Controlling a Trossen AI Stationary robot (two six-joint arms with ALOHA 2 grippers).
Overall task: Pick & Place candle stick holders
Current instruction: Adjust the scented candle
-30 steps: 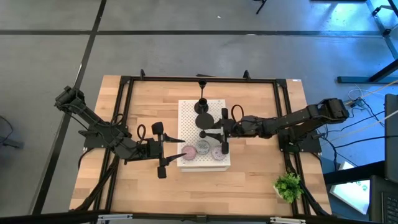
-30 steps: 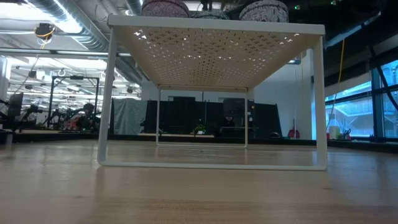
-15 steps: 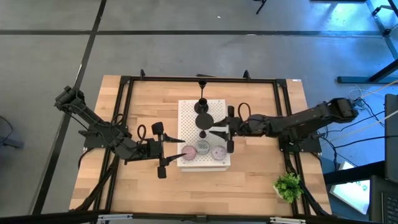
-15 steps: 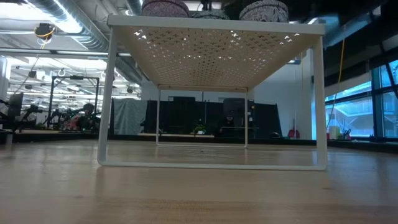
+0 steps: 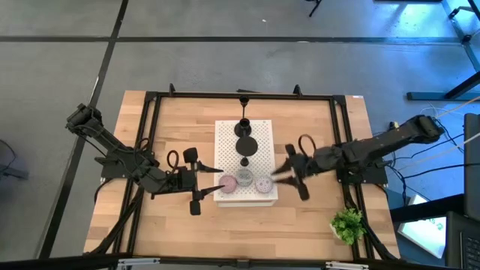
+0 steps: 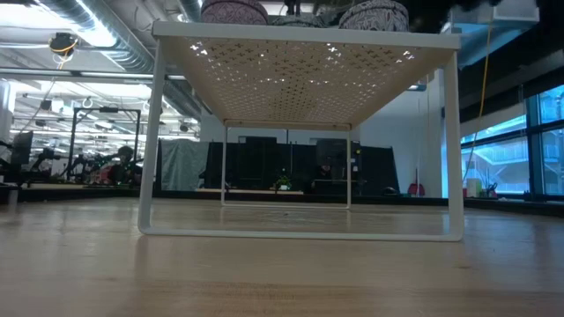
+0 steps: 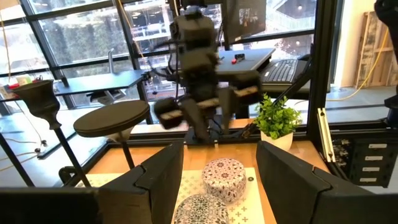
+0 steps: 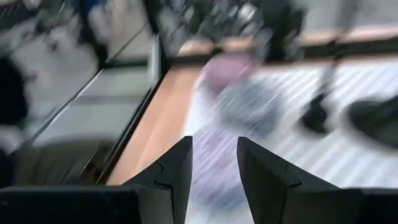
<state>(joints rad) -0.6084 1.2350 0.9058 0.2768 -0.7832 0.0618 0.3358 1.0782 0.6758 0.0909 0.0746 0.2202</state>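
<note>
A white perforated board (image 5: 246, 157) stands raised on legs (image 6: 148, 150) at the table's middle. On it stand three black candle stick holders (image 5: 244, 126), (image 5: 246, 145), (image 5: 244, 161), each on its round base. Along its near edge lie a pink puck (image 5: 227, 182), a grey puck (image 5: 244, 178) and a lavender puck (image 5: 262, 183). My left gripper (image 5: 214, 184) is open at the board's left near corner, beside the pink puck. Its wrist view shows the grey puck (image 7: 200, 210) and lavender puck (image 7: 224, 176) ahead. My right gripper (image 5: 289, 178) is open and blurred, just off the board's right edge, holding nothing.
A small green plant (image 5: 347, 223) stands at the table's near right corner. A black frame (image 5: 240, 95) runs round the tabletop. Bare wood lies in front of the board and to both its sides.
My right gripper has drawn back from above the board, near the smallest black holder, toward the table's right edge, rising a little and tipping down. Its fingers are empty. The holders and pucks stand where they were.
</note>
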